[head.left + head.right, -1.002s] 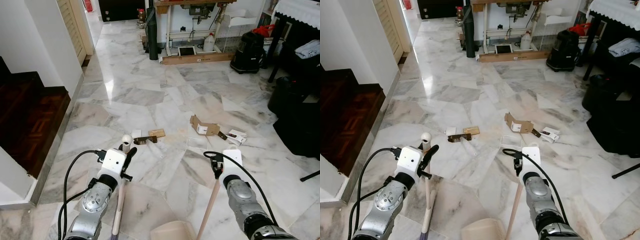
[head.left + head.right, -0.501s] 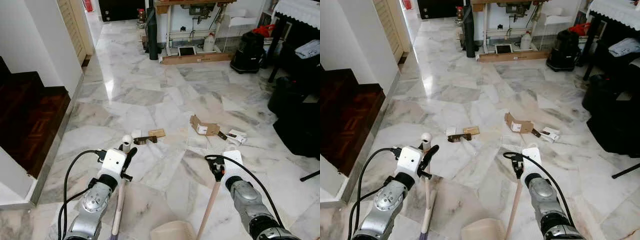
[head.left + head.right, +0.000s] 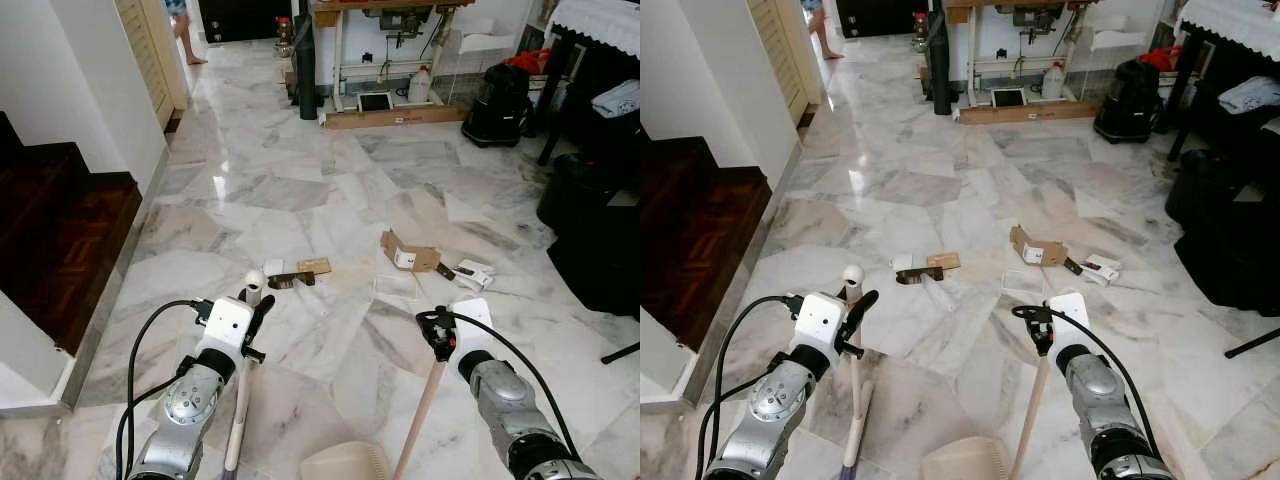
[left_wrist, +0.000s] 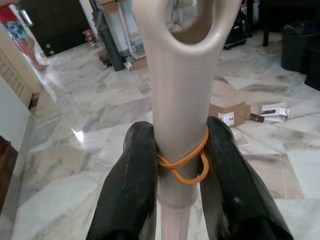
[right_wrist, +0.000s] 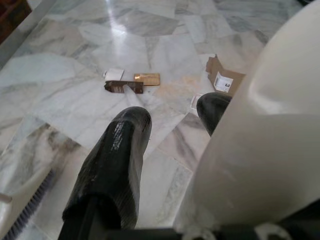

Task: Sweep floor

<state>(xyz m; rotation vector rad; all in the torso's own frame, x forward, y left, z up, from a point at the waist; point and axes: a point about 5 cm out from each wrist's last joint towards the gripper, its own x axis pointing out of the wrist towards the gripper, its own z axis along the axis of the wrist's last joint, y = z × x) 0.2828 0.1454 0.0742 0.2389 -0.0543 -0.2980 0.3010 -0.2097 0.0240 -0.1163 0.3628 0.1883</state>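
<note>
Glossy veined marble floor (image 3: pixel 300 190), cardboard scraps (image 3: pixel 409 251)

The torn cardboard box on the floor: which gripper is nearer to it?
Right. The right gripper, holding the dustpan handle, sits just short of the cardboard box; the left gripper, on the broom handle, is farther off to its left.

Ahead on the floor (image 3: pixel 300 190), a scatter of litter: torn box (image 3: pixel 408 252) to the right, small carton (image 3: pixel 473 273) just beyond it on the right, flat scraps (image 3: pixel 297 272) to the left. Nearer, left gripper (image 4: pixel 177 165) clamped round the broom handle (image 3: pixel 240 400); right gripper (image 3: pixel 437 335) on the dustpan pole (image 3: pixel 418 412), dustpan (image 3: pixel 345 462) between the arms. Stairs (image 3: pixel 55 240) at far left; table (image 3: pixel 385 10) at the far wall.
</note>
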